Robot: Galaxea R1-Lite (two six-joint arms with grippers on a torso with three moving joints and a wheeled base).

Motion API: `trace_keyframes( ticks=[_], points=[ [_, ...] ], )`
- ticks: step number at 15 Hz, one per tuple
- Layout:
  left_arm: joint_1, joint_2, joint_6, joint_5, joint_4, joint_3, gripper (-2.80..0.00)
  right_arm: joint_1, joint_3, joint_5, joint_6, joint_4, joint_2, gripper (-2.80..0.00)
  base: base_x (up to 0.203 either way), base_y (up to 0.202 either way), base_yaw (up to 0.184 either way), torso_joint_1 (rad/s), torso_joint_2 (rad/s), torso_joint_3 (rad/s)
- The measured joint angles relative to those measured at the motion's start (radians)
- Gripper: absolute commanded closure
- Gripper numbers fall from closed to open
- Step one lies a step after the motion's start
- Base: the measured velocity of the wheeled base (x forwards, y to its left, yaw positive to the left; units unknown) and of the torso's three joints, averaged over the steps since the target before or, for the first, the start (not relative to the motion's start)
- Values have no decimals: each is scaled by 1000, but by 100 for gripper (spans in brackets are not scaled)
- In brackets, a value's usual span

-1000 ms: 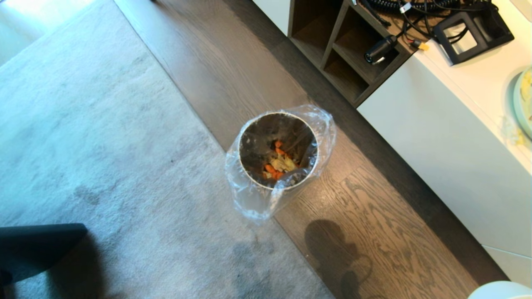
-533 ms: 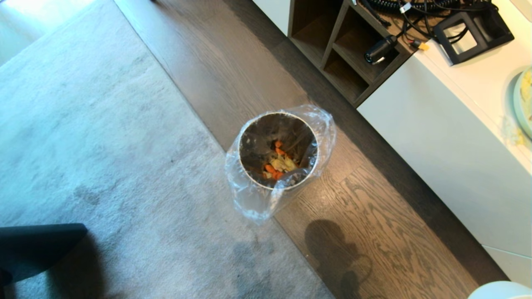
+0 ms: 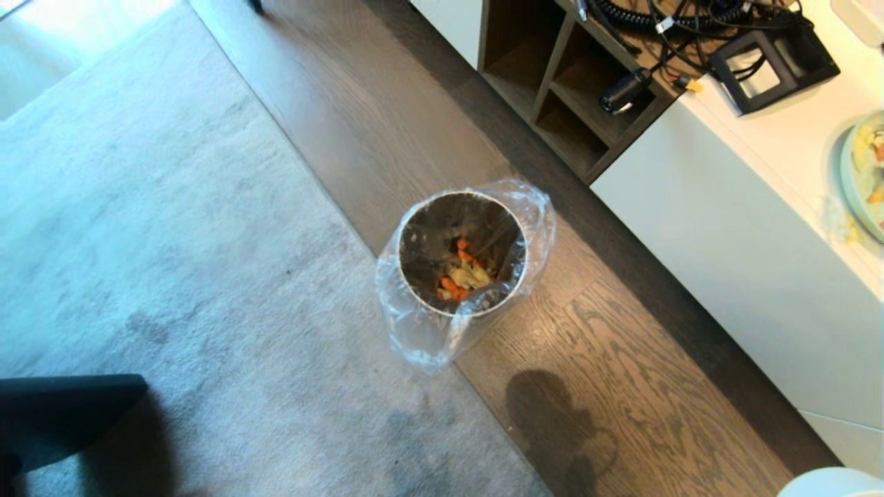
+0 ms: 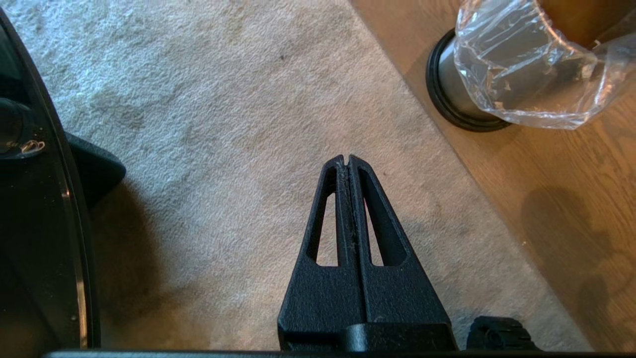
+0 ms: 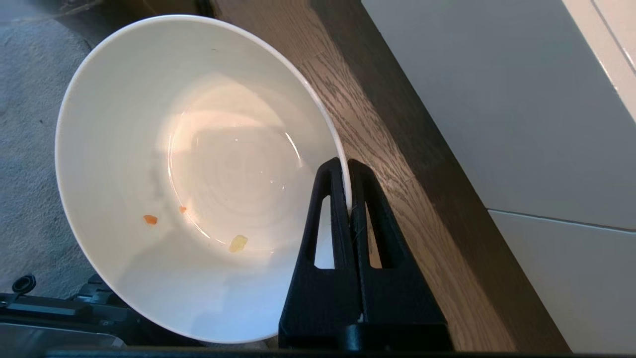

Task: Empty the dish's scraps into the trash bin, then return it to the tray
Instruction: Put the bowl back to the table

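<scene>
Most scraps (image 3: 461,273) fill bin (image 3: 525,228); dish (image 5: 124,124) nearly empty.

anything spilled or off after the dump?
No spill shows on the floor around the bin; the scraps lie inside it. A few bits still cling inside the bowl, which the right gripper holds by the rim. The bin's liner hangs crumpled and lopsided.
</scene>
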Motion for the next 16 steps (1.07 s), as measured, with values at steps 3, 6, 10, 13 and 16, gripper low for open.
trace_keyframes(
  ticks=[3, 6, 10, 13, 16],
  points=[
    [0, 0, 0, 0, 0, 0, 0, 0, 0, 0, 0, 0, 0, 0, 0, 0, 0, 0, 4, 193],
    [0, 0, 0, 0, 0, 0, 0, 0, 0, 0, 0, 0, 1, 0, 0, 0, 0, 5, 4, 199],
    [0, 0, 0, 0, 1, 0, 0, 0, 0, 0, 0, 0, 1, 0, 0, 0, 0, 1, 2, 202],
    [0, 0, -1, 0, 1, 0, 0, 0, 0, 0, 0, 0, 1, 0, 0, 0, 0, 1, 2, 206],
    [0, 0, -1, 0, 1, 0, 0, 0, 0, 0, 0, 0, 1, 0, 0, 0, 0, 8, 2, 209]
  ],
)
